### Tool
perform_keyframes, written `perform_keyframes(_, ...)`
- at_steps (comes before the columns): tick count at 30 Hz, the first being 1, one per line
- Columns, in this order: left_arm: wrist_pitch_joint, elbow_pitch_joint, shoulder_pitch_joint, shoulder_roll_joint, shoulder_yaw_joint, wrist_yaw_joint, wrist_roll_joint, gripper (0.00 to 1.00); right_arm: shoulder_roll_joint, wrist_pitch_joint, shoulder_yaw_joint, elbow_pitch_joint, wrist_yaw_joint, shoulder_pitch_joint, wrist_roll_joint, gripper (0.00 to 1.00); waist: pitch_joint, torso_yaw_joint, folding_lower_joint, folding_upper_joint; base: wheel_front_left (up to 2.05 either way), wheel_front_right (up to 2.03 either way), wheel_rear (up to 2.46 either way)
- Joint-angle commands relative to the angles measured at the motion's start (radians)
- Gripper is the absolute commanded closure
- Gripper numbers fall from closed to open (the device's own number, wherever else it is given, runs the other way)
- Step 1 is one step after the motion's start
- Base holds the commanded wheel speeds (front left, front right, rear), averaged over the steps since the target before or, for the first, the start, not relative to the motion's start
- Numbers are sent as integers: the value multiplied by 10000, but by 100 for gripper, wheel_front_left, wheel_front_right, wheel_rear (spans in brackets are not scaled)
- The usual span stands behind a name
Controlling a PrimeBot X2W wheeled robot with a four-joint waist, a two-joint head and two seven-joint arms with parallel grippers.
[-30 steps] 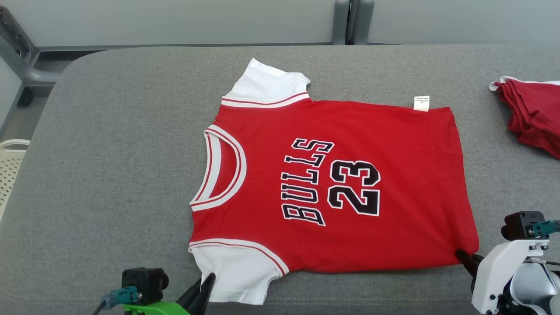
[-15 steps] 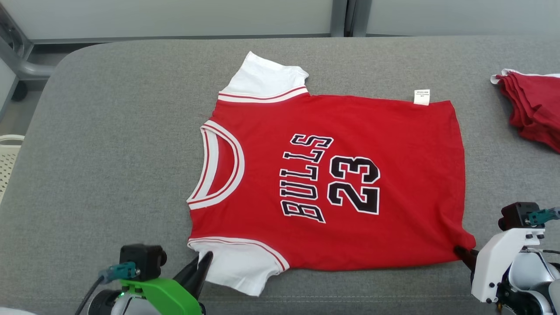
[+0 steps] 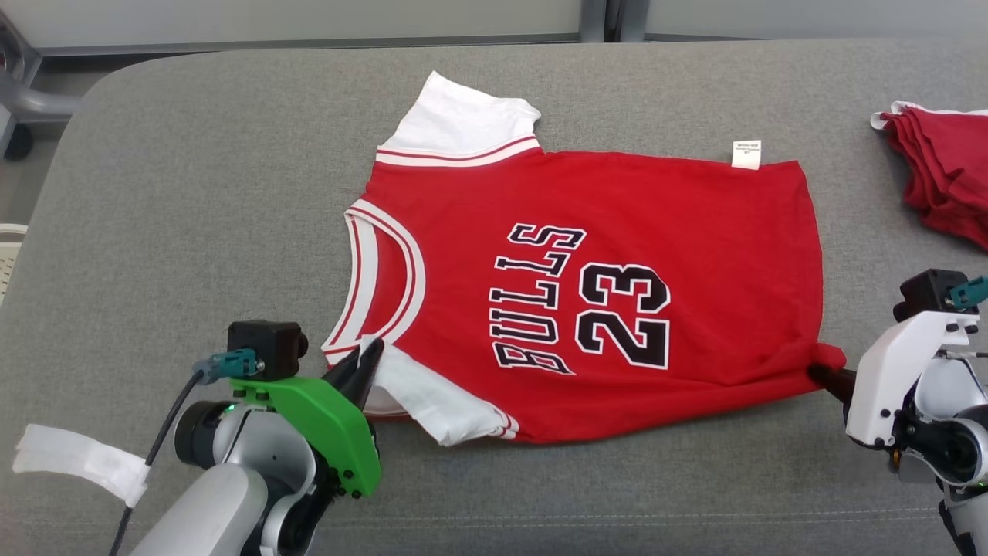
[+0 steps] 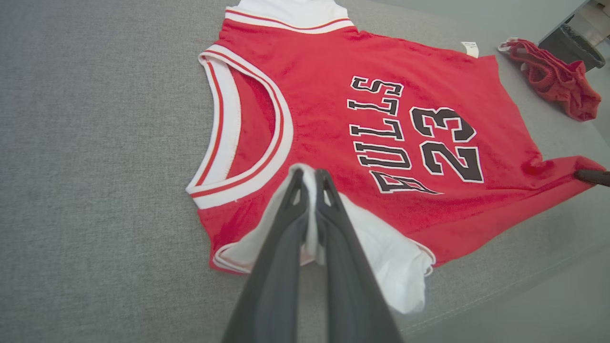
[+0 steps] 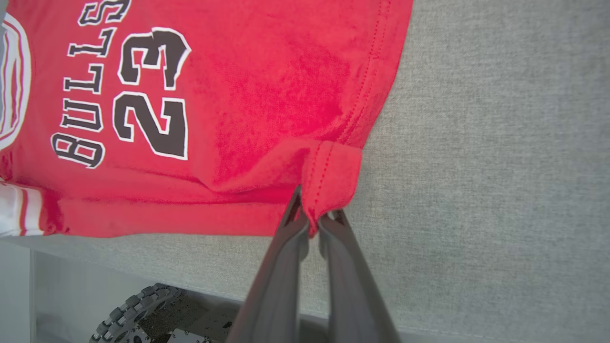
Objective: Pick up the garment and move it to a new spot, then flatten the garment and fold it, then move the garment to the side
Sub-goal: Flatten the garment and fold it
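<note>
The garment [image 3: 664, 232], a red jersey with black "BULLS 23" lettering, lies spread on the grey table [image 3: 193, 193], collar to the left. My left gripper [image 3: 369, 357] is shut on its near white sleeve [image 4: 381, 247], which is lifted and folded over the red body. In the left wrist view the left gripper [image 4: 310, 177] pinches the white cloth between its fingers. My right gripper [image 3: 820, 372] is shut on the near hem corner [image 5: 331, 181], raised slightly off the table; the right wrist view shows the right gripper [image 5: 314, 220] pinching the red hem.
A smaller dark-red cloth [image 3: 945, 174] lies bunched at the table's right edge, also seen as the dark-red cloth [image 4: 553, 78] far right in the left wrist view. A white basket [image 3: 9, 251] stands off the table's left side. The table's near edge [image 5: 190, 281] runs just behind my grippers.
Both grippers moved away from me with the cloth in them, drawing the near edge over the jersey. The white sleeve now lies folded onto the red body. The camera tilted down.
</note>
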Motion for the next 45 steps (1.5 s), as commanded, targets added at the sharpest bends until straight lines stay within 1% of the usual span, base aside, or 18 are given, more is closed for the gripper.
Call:
perform_keyframes(1, -81, 102, -195, -58, 26, -63, 50, 100, -47, 78, -21, 4, -4, -163, 17, 100, 52, -8, 0, 0, 0, 0, 0)
perform_keyframes(10, -1330, 1905, -1361, -833, 235, -379, 366, 100, -389, 1614, 283, -169, -2, -891, 91, 100, 443, -50, 0, 0, 0, 0, 0)
perform_keyframes(16, -1715, 3054, -2093, -1143, 134, -627, 571, 100, -459, 2216, 187, -86, -4, -1627, -2, 100, 684, -78, 0, 0, 0, 0, 0)
perform_keyframes(24, -2165, 4264, -2901, -1451, 215, -842, 643, 100, -130, 2405, 185, 407, -2, -2577, -446, 100, 849, -91, 0, 0, 0, 0, 0)
perform_keyframes(37, -2934, 5974, -3735, -2025, 194, -1143, 691, 100, 216, 1927, 235, 1838, -2, -3480, -996, 100, 952, -86, 0, 0, 0, 0, 0)
perform_keyframes(38, -2976, 6112, -3808, -2061, 184, -1185, 693, 100, 216, 1889, 262, 1947, -4, -3535, -1017, 93, 954, -93, 0, 0, 0, 0, 0)
perform_keyframes(39, -2976, 6112, -3808, -2061, 184, -1185, 693, 100, 216, 1889, 262, 1947, -4, -3535, -1017, 93, 954, -93, 0, 0, 0, 0, 0)
perform_keyframes(42, -3036, 6513, -3966, -2180, 142, -1289, 688, 100, 248, 1743, 388, 2213, -2, -3665, -1064, 46, 946, -119, 0, 0, 0, 0, 0)
perform_keyframes(43, -3065, 6619, -4007, -2222, 126, -1318, 687, 100, 249, 1687, 424, 2304, -4, -3705, -1075, 0, 937, -129, 0, 0, 0, 0, 0)
perform_keyframes(44, -3093, 6743, -4053, -2258, 121, -1332, 683, 87, 252, 1629, 460, 2382, -2, -3745, -1075, 0, 928, -138, 0, 0, 0, 0, 0)
perform_keyframes(45, -3103, 6856, -4094, -2287, 117, -1341, 673, 58, 256, 1556, 467, 2450, -4, -3794, -1070, 0, 920, -150, 0, 0, 0, 0, 0)
